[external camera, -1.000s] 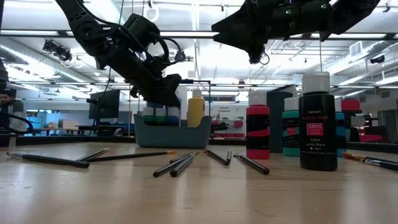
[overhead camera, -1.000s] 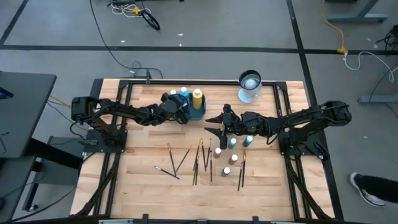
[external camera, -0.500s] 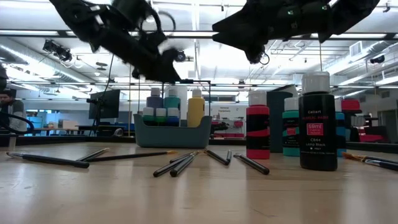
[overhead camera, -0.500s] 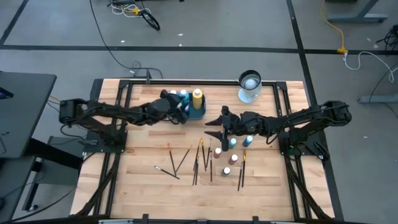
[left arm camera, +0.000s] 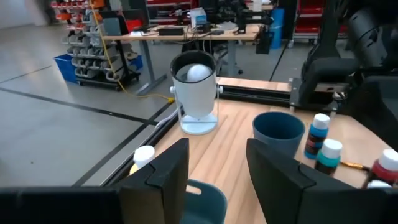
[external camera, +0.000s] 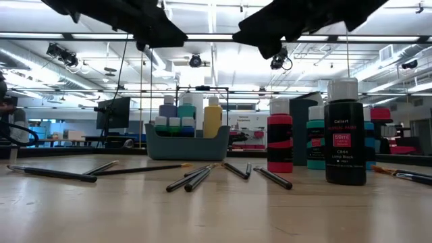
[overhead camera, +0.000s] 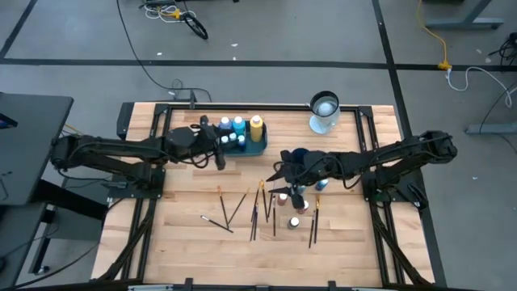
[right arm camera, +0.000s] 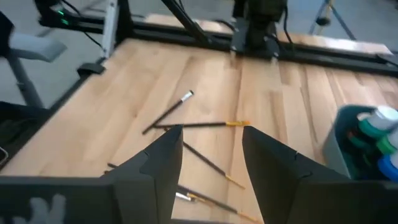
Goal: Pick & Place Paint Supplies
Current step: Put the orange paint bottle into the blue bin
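Observation:
The teal tray stands at the far middle of the table and holds several paint bottles, among them a yellow one. More bottles stand right of centre, including a red one and a black one. Thin brushes lie scattered on the near middle of the table. My left gripper hangs open in the air just left of the tray. My right gripper is open above the loose bottles and brushes. The dark blue cup stands beside the right arm.
A white round device stands at the far right of the table. Black frame rails run along the far edge. Bare wood shows at the near left.
My left gripper has drawn back from over the tray toward the table's left edge and risen, tipping up toward level, so the bottles in the tray now show. My right gripper has turned and shifted a little toward the near edge. Both have stayed open.

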Motion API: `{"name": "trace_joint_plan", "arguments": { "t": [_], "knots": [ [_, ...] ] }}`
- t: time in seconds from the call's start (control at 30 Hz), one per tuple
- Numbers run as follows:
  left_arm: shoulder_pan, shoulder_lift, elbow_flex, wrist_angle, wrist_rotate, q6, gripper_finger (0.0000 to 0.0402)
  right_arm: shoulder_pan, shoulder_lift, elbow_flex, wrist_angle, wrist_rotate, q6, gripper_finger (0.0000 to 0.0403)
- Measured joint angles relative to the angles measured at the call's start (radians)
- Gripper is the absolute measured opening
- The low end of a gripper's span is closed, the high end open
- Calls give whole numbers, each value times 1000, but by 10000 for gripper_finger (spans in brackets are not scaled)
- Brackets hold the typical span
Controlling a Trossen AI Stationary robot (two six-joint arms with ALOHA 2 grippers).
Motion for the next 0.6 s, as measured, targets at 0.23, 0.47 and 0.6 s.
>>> {"name": "trace_joint_plan", "arguments": {
  "t": [0.23, 0.47, 0.6],
  "knots": [
    [-2, -80, 0, -98, -3, 4, 167, 87, 0, 10, -80, 182, -37, 182],
    [-2, -91, 0, -122, -2, 6, 159, 97, 44, 11, -145, 212, 87, 221],
    [-2, -91, 0, -126, -2, 6, 157, 97, 95, 10, -224, 204, 131, 228]
  ]
}}
